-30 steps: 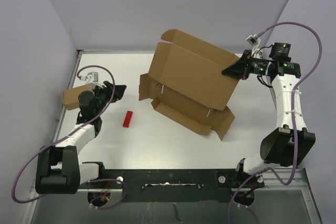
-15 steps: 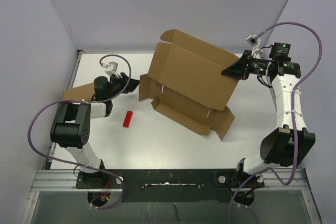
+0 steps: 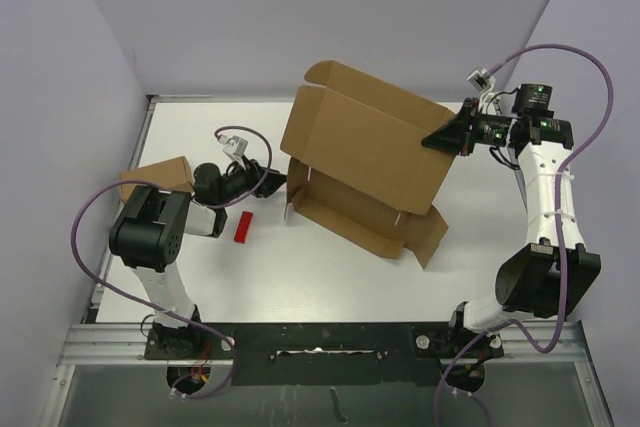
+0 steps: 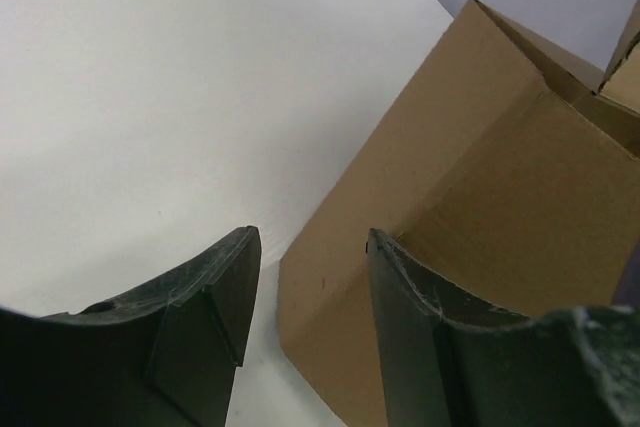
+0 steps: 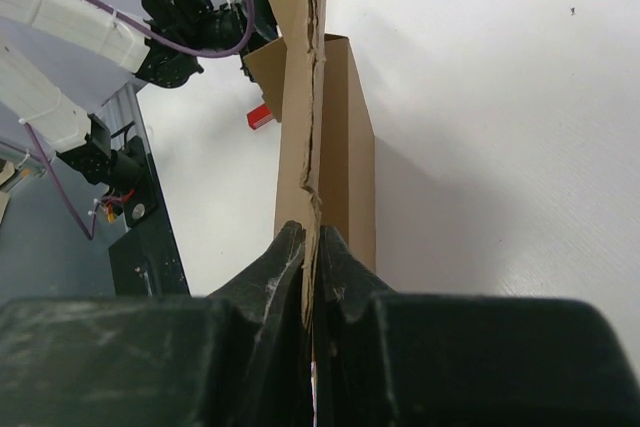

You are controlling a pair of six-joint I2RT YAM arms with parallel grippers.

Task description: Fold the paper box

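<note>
Standing tilted on the middle of the table (image 3: pixel 330 282), toward its far side, the paper box (image 3: pixel 365 152) has its big panel raised and leaning away. Its long axis runs on a slant from far left to near right. Lower flaps spread on the table at its near side, with two small slits showing in the crease.

The right arm rises from its base at the near right and reaches toward the far side, then bends left at the wrist. The right gripper (image 3: pixel 432 137) points left and is clenched on the raised panel's right edge; the wrist view shows the cardboard pinched thin between its fingers.

The left arm lies low, its forearm stretched rightward. The left gripper (image 3: pixel 268 179) points right, just beside the box's left end flap. Its jaws are parted, with nothing between them.

A small cardboard box (image 3: pixel 158 177) sits at the far left, and a red block (image 3: pixel 243 226) lies near the left arm.
</note>
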